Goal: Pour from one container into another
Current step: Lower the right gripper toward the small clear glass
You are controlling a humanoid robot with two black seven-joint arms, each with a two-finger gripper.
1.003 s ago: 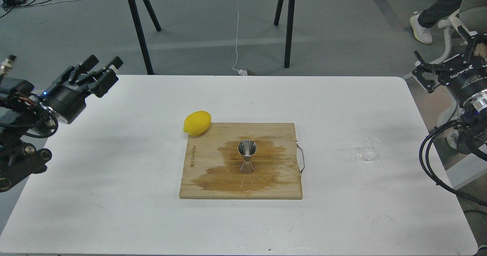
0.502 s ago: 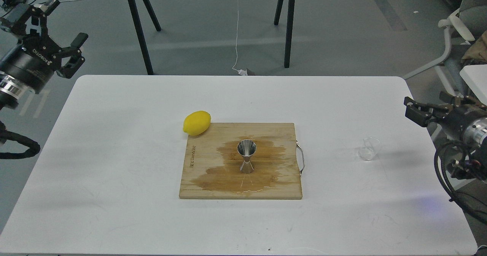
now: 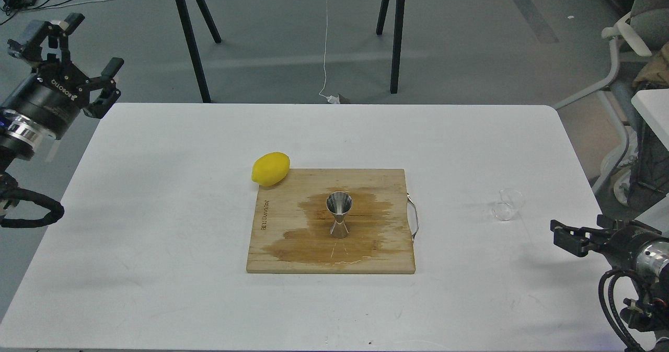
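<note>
The small clear cup (image 3: 508,204) sits on the white table to the right of the wooden board, with nothing touching it. The steel jigger (image 3: 339,215) stands upright in the middle of the board (image 3: 387,260), on a dark wet stain. My left gripper (image 3: 93,42) hangs open and empty beyond the table's far left corner, far from both containers. My right gripper (image 3: 560,233) hovers at the table's right edge, nearer to me than the cup and to its right. It is dark and side-on, so its fingers cannot be told apart.
A yellow lemon (image 3: 270,169) lies against the board's far left corner. A metal handle (image 3: 414,218) sticks out from the board's right side. Black table legs (image 3: 191,38) and a chair (image 3: 624,33) stand on the floor beyond the white table (image 3: 157,211).
My right gripper has dropped from the far right, past the cup's level, to a spot nearer me. My left gripper swung up to the far left corner, then came back slightly.
</note>
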